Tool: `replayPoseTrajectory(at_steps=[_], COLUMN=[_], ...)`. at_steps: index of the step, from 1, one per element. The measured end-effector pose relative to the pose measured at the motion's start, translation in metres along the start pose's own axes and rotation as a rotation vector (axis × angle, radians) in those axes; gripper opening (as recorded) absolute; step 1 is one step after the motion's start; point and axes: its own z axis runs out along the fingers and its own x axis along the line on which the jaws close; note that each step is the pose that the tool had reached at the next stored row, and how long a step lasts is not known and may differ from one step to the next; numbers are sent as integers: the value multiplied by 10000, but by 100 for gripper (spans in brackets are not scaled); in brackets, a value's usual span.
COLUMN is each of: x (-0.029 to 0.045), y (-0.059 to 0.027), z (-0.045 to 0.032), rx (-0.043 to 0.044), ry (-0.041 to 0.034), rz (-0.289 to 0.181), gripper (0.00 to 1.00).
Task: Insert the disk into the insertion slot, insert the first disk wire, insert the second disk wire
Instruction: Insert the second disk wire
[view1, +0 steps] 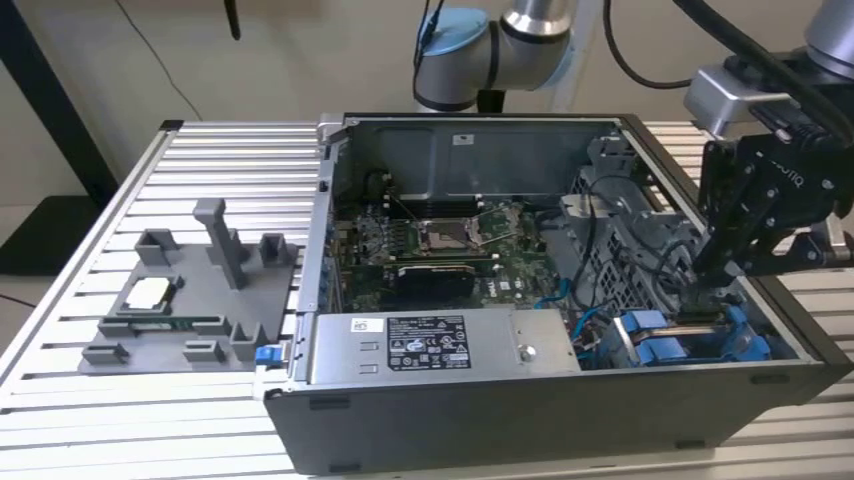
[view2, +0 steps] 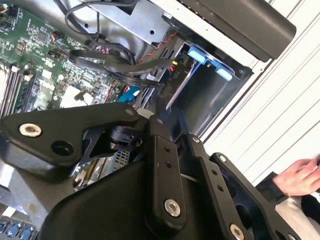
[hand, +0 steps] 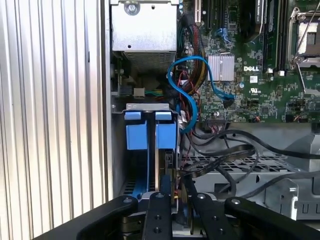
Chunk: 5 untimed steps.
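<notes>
Nearest to the exterior camera is the grey front wall of the open computer case (view1: 534, 420), and just behind it lies the labelled power-supply box (view1: 441, 345). At the exterior view's right, the tool (view1: 703, 300) reaches down into the corner of the case, where the disk (hand: 166, 136) with its blue frame stands in the insertion slot (hand: 145, 106) beside another blue-fronted carrier (hand: 136, 135). In the first wrist view the black fingers (hand: 159, 215) are drawn close together around something thin at the rear edge of the disk, probably a connector of the disk wire, but I cannot tell if they really pinch it or are only nearly closed. From here I judge that the risk is a bad alignment: if the plug meets the socket tilted, it may jam or bend. The loose black cables (hand: 235, 150) and the blue cable (hand: 195, 85) hang very near, so a finger could catch one and pull it. Further inside lies the green motherboard (view1: 441, 245) with its open processor socket. The case stands on a bench (view1: 80, 420) of ribbed light metal, and a grey fixture tray (view1: 187, 300) rests at the exterior view's left. In the second wrist view a person's hand (view2: 300, 177) waits near the bench edge. Behind is a plain pale wall (view1: 294, 50).
</notes>
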Motion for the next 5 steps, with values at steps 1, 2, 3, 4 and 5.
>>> replayPoseTrajectory(at_steps=[1,2,3,4,5], x=[0,0,0,0,0], y=[0,0,0,0,0], z=[0,-3,-5,-5,-6], rx=[0,0,0,0,0], ry=[-1,1,2,2,2], rz=[0,0,0,0,0], gripper=[24,24,24,24,24])
